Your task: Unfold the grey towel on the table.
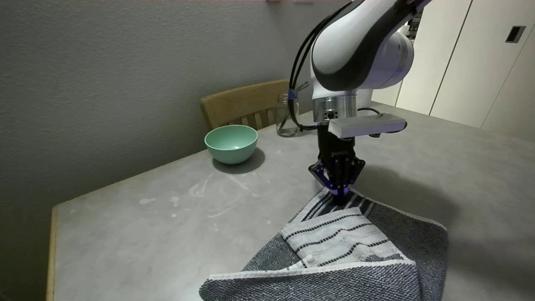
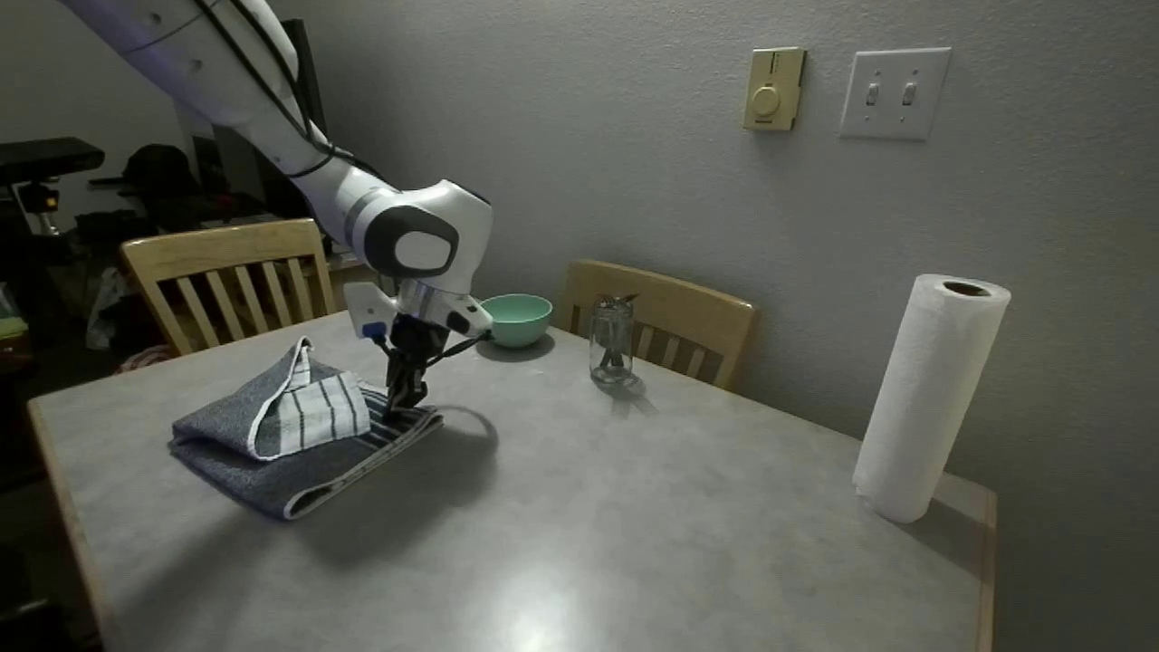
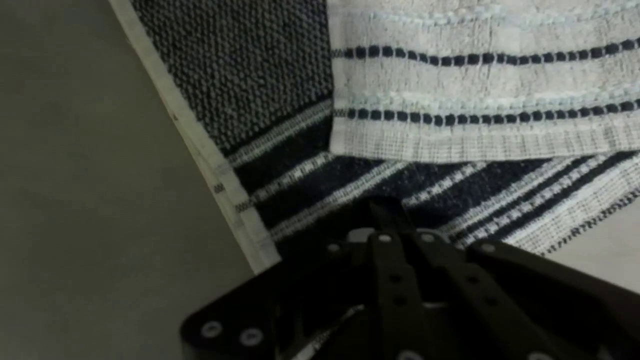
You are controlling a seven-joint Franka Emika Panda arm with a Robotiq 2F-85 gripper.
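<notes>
– On the table [image 2: 652, 507], where to look first?

– At the grey towel [image 2: 299, 439], lying toward one end, apart from the teal bowl [image 1: 231, 144] and the glass jar [image 1: 287, 121]. Probably placed so for room to spread.

– Folded or flat?

– Folded over, in several layers. See the white-striped flap [image 1: 342, 234], turned back across the darker striped band [image 3: 325, 182].

– And the jaws?

– Pressed together, pointing down onto that band, near the flap's edge. Apparently touching the cloth; pinching any of it or not, cannot tell.

– Why there, and not on the flap?

– Perhaps for reaching the lower layer, perhaps for pressing it down. Hard to say. Far from unfolded, in any case.

– Next?

– Probably best to take hold of the flap alone and swing it away from the band. Otherwise, a risk of catching two layers at once and dragging the whole bundle along.
</notes>
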